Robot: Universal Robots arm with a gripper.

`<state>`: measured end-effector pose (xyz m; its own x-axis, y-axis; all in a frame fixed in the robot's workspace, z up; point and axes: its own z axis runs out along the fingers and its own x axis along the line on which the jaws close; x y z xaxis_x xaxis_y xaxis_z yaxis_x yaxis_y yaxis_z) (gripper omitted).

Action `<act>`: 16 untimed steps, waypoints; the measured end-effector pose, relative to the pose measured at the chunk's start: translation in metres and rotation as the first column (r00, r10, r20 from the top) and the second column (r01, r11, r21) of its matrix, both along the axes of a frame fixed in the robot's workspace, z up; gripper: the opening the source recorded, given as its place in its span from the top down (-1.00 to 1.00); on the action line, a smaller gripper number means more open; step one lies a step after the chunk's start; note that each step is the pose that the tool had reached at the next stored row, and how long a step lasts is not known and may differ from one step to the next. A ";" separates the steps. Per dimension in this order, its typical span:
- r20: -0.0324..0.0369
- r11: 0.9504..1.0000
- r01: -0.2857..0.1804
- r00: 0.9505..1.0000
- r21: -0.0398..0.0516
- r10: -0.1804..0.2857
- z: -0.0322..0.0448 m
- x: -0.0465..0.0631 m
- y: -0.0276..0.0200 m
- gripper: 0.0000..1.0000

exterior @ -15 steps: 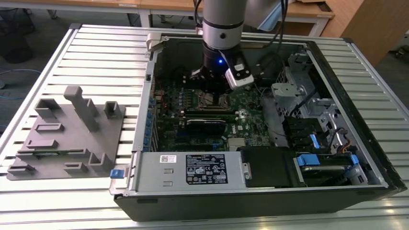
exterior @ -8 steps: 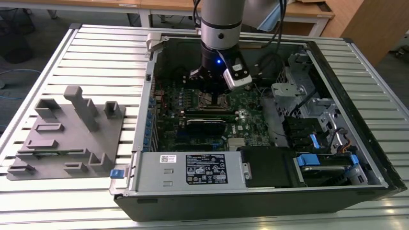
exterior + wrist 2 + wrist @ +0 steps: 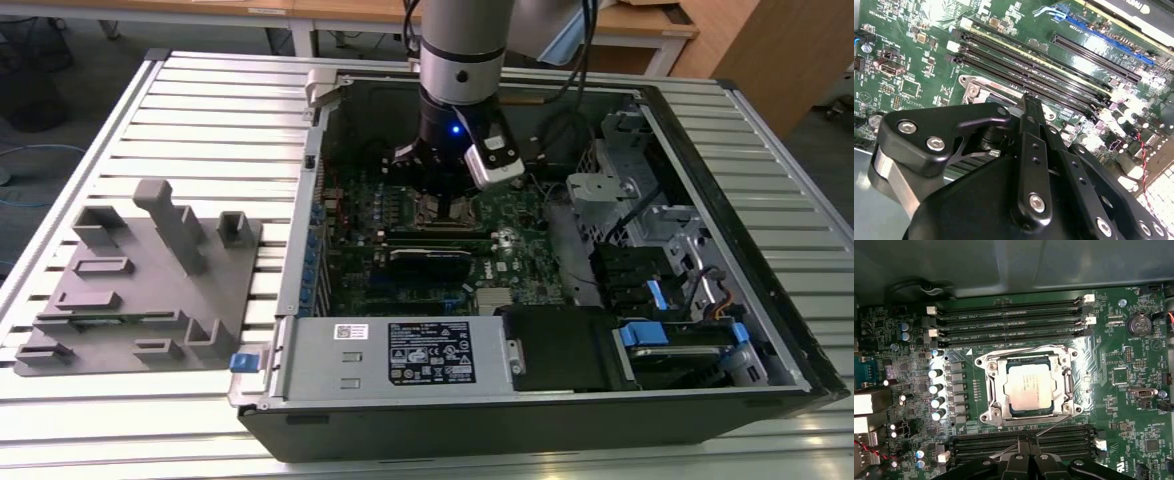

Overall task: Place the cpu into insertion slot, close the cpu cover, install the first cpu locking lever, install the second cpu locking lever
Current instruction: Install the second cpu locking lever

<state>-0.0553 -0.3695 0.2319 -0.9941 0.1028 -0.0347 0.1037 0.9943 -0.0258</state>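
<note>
The cpu (image 3: 1029,387), a silver-grey square, lies in the insertion slot (image 3: 985,361) on the green board. The cpu cover (image 3: 996,390), a silver frame, lies flat around it. A thin wire locking lever (image 3: 1056,424) slants out from the socket's corner and crosses right at my fingertips. My gripper (image 3: 1026,441) sits just beside the socket with its black fingers (image 3: 1030,107) pressed together; I cannot tell whether they pinch the lever or only touch it. In the exterior view the gripper (image 3: 441,192) is low inside the open computer case, over the socket (image 3: 445,210).
Long black memory slots (image 3: 1009,322) run along both sides of the socket. A black card (image 3: 430,262) and the power supply (image 3: 400,355) lie nearer the case's front. Drive cages (image 3: 667,270) fill the exterior view's right. A grey fixture block (image 3: 134,280) stands on the slatted table.
</note>
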 end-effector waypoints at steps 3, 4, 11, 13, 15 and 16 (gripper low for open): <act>0.000 1.000 0.000 1.000 0.000 0.000 -0.0001 0.000 0.0000 0.79; 0.000 1.000 0.000 1.000 0.000 0.000 -0.0001 0.000 0.0000 0.79; 0.000 1.000 0.000 1.000 0.000 0.000 -0.0026 -0.003 -0.0003 0.79; 0.000 1.000 0.000 1.000 0.000 0.000 -0.0027 -0.003 -0.0003 0.79; 0.000 1.000 0.000 1.000 0.000 0.000 -0.0030 -0.003 -0.0003 0.79; 0.000 1.000 0.000 1.000 0.000 0.000 -0.0033 -0.003 -0.0003 0.79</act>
<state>-0.0583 -0.3698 0.2286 -0.9941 0.1027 -0.0345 0.1036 0.9943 -0.0256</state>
